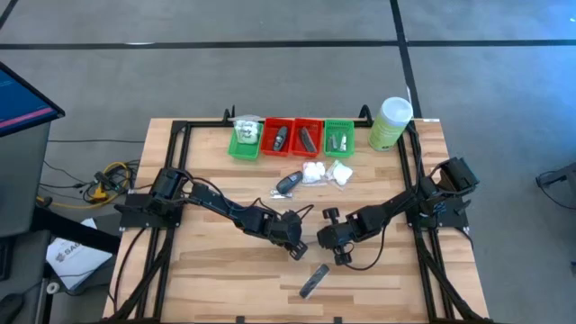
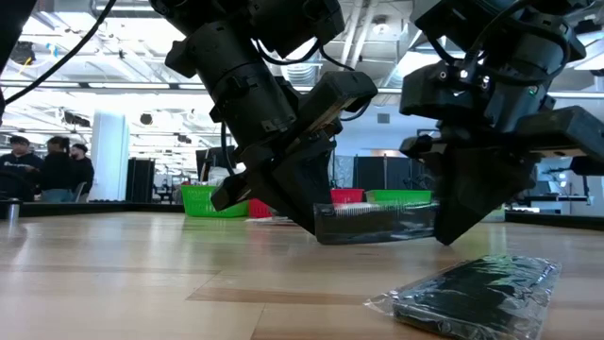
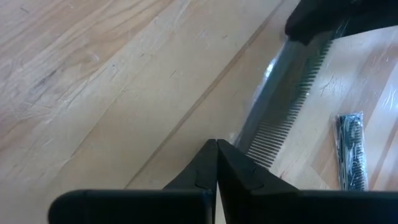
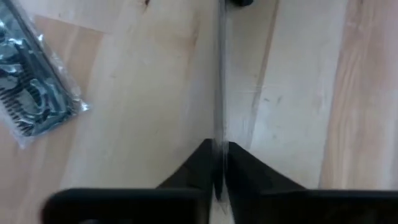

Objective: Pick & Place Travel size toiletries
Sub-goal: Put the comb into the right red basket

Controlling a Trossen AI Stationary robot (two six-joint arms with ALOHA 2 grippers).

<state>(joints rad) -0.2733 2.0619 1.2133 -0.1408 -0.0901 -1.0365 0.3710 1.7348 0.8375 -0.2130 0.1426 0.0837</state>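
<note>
I see the wooden table (image 1: pixel 216 279) with both arms meeting near its middle. Along the far edge sits a row of green and red trays (image 1: pixel 290 137) beside a pale green canister (image 1: pixel 390 122). My left gripper (image 3: pixel 216 163) has its fingers pressed together beside one end of a wrapped comb (image 2: pixel 377 225); my right gripper (image 4: pixel 217 168) pinches its other end, holding it just above the wood. A second wrapped comb (image 1: pixel 313 280) lies nearby.

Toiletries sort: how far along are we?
Done: the four trays each hold items. In hand: one wrapped comb, pinched by the right gripper, just above the table. Left: second wrapped comb, black oval piece, white packets, all loose.
</note>
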